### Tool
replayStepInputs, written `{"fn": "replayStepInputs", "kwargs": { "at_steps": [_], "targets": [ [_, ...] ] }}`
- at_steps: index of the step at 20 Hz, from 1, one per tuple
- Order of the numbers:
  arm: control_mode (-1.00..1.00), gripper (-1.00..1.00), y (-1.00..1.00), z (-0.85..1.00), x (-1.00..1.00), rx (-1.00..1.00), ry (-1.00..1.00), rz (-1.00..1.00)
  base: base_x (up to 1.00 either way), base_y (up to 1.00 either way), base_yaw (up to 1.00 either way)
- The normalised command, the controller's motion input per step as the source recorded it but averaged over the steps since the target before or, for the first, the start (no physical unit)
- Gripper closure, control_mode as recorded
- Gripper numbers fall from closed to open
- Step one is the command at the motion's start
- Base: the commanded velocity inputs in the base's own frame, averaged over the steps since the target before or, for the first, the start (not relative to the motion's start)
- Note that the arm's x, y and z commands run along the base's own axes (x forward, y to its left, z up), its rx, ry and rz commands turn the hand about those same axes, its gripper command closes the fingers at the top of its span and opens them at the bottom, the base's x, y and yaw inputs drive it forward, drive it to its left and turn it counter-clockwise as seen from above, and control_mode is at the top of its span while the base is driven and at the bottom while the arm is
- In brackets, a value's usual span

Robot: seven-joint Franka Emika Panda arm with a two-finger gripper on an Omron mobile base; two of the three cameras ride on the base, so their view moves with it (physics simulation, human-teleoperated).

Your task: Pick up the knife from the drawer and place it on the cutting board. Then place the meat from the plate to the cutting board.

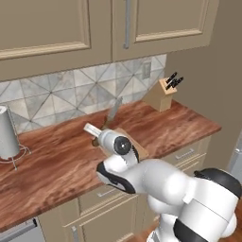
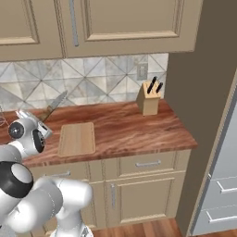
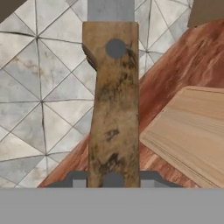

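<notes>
My gripper (image 2: 40,121) is shut on the knife's brown wooden handle (image 3: 113,100) and holds it in the air above the counter. The grey blade (image 1: 114,108) slants up toward the tiled wall, also seen as the blade (image 2: 56,102) in the right base view. The light tan cutting board (image 2: 77,138) lies flat on the wooden counter, just right of the gripper and below it. In the hand view the board (image 3: 192,131) sits right of the handle. My arm covers most of the board (image 1: 140,150) in the left base view. The drawer, the meat and the plate are out of view.
A wooden knife block (image 2: 148,98) with black-handled knives stands at the back right of the counter (image 2: 139,129). A tall grey cylinder on a wire stand (image 1: 7,132) is at the far left. Upper cabinets hang overhead. Shut beige drawers (image 2: 148,163) run under the counter.
</notes>
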Motion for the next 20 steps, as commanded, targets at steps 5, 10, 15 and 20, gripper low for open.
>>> {"fn": "replayStepInputs", "kwargs": {
  "at_steps": [5,10,15,20],
  "targets": [
    [1.00,1.00,0.00,0.00,0.00,0.00,0.00,0.00,0.24,-0.21,0.00],
    [-1.00,1.00,-0.02,0.08,0.17,0.00,0.31,-0.08,0.00,0.00,0.00],
    [-1.00,1.00,-0.16,0.22,0.34,0.00,0.73,-0.05,0.00,0.00,0.00],
    [-1.00,1.00,-0.05,-0.03,0.05,-0.01,0.16,0.00,0.00,0.00,0.00]
  ]
}}
